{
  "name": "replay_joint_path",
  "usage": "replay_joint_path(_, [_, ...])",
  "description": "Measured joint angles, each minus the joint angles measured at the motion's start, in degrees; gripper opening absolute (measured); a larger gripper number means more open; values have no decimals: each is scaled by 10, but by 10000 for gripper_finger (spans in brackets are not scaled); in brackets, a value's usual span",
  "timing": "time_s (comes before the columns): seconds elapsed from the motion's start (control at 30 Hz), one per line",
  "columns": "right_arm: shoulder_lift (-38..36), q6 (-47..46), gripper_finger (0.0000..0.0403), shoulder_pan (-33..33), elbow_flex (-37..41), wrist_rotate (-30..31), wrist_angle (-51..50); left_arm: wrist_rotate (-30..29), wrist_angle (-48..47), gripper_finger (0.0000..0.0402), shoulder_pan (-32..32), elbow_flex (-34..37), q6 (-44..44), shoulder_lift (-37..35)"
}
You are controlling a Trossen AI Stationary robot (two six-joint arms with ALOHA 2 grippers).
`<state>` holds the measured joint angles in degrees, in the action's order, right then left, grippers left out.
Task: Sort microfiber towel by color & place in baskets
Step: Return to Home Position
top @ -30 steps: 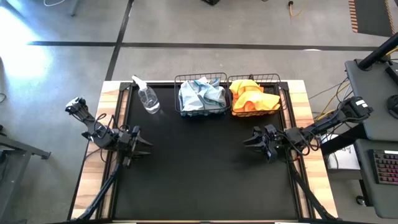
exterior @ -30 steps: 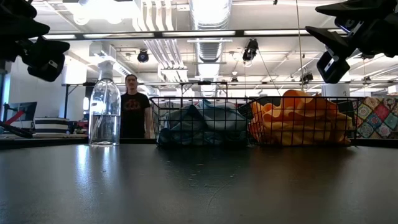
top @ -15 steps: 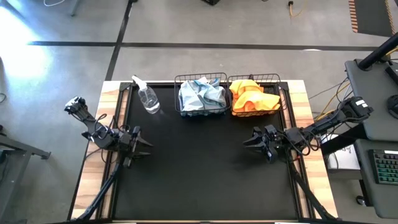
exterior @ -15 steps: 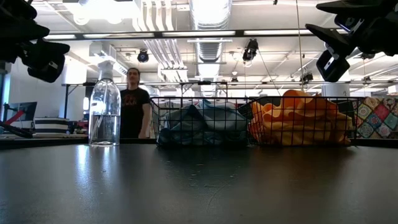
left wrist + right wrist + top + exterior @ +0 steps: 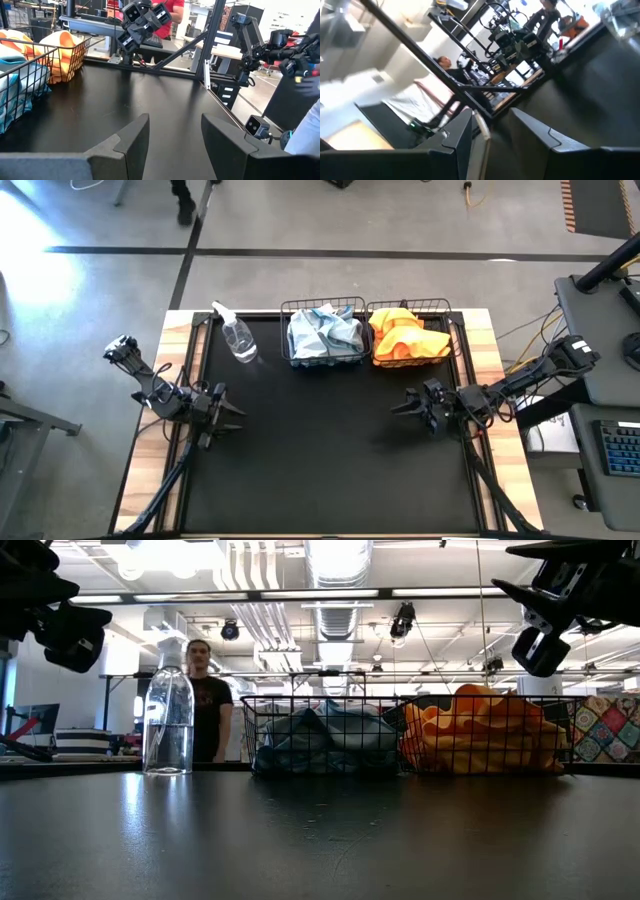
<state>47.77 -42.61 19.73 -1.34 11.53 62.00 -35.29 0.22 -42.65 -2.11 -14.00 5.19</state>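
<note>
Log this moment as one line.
blue towels: left basket | orange towels: right basket | left gripper: open, empty | right gripper: open, empty

The black table (image 5: pixel 320 455) bears a spray bottle (image 5: pixel 238 339), left basket (image 5: pixel 322 363) and right basket (image 5: pixel 410 364).

blue towels (image 5: pixel 325 332) basketed left, orange towels (image 5: pixel 408 338) right

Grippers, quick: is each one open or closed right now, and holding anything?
Left gripper: open, holding nothing.
Right gripper: open, holding nothing.
</note>
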Motion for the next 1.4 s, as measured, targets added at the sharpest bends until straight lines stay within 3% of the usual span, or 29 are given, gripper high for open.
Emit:
replay_joint_path(0.13, [0, -46, 124, 0, 0, 0, 0, 0, 0, 165, 0, 0, 0, 0])
replay_joint_path(0.4, [0, -24, 134, 0, -1, 0, -5, 0, 1, 165, 0, 0, 0, 0])
replay_joint_path(0.63, [-10, 105, 130, 0, -1, -1, -27, -1, 1, 165, 0, 0, 0, 0])
replay_joint_path(0.97, [-147, 291, 124, 0, -1, 0, -116, -3, 2, 165, 0, 0, 0, 0])
replay_joint_path(1.4, [-298, 296, 132, 0, 0, 0, -281, -2, 2, 165, 0, 0, 0, 0])
